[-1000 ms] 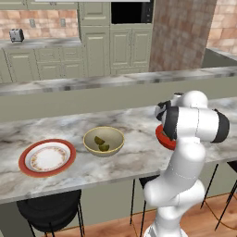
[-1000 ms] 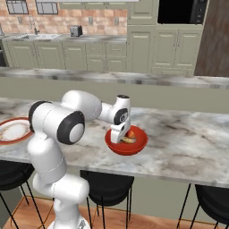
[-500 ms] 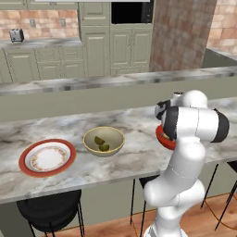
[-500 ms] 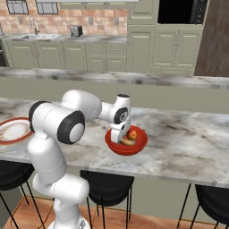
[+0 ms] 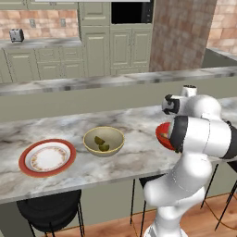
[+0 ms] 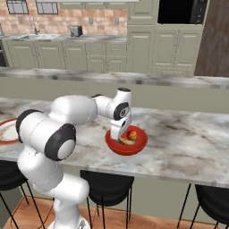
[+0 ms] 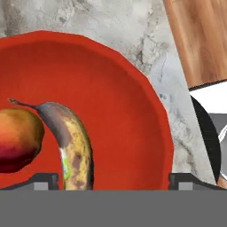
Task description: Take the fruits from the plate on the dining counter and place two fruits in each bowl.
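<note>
Two fruits lie in the red bowl (image 7: 111, 88), under the spread tool (image 7: 113, 179).
Brown-mottled banana (image 7: 73, 146) touches the orange-red fruit (image 7: 17, 139); two limes (image 5: 102, 144) fill the tan bowl (image 5: 103, 140).

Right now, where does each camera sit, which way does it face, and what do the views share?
Left base view: behind the arm's left, facing the dining counter; white arm lower right; plate, tan bowl.
Right base view: behind its right; arm lower left, hand over the red bowl.
Hand view: looks down into the red bowl at the banana and orange-red fruit; open fingers at the bottom.
Shared: the base views share counter and arm; right base and hand views the red bowl's fruits.
</note>
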